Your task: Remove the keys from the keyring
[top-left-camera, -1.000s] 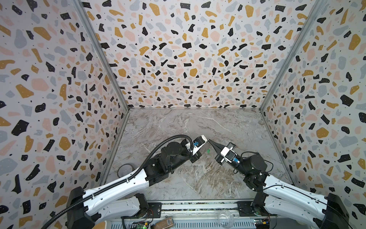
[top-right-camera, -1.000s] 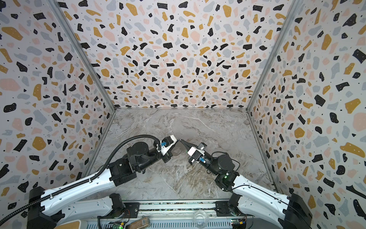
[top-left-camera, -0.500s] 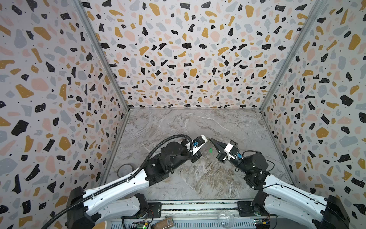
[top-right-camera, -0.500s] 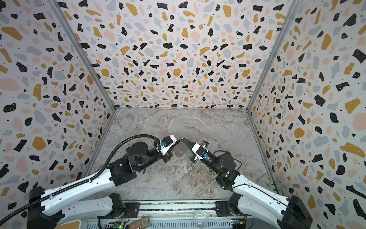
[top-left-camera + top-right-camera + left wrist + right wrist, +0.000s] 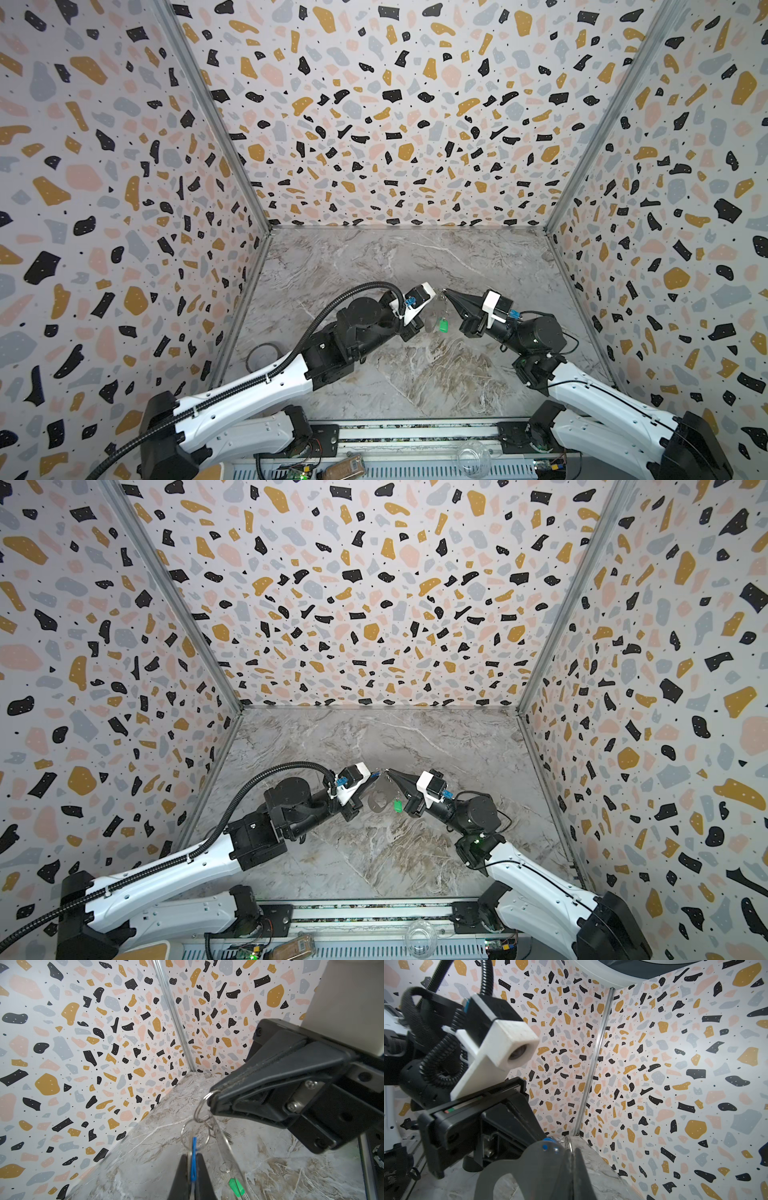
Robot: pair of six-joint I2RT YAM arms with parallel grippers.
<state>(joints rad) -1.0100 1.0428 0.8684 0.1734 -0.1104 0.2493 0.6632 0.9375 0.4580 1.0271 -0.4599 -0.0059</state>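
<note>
My left gripper [image 5: 192,1157] is shut on the blue tag [image 5: 194,1159] of one of the keys, edge-on between its fingers. The tag hangs from a large metal ring [image 5: 181,1132]. My right gripper [image 5: 212,1098] is shut on a small ring link [image 5: 202,1102] of the keyring, whose flat grey strap [image 5: 225,1147] dangles below. The green tag [image 5: 235,1187] of the other key hangs lowest. In both top views the two grippers [image 5: 435,296] [image 5: 445,292] meet tip to tip above the floor, with the green tag [image 5: 397,805] and strap [image 5: 376,802] underneath. The strap [image 5: 529,1163] fills the right wrist view beside the jaws [image 5: 572,1147].
A black round ring [image 5: 262,356] lies on the marble floor near the left wall. A clear glass cup [image 5: 473,457] sits on the front rail. Terrazzo walls close in the left, back and right sides.
The right arm's wrist has lifted and swung back while its fingertips stayed close to the left gripper. The left arm has not moved. Both grips are unchanged.
</note>
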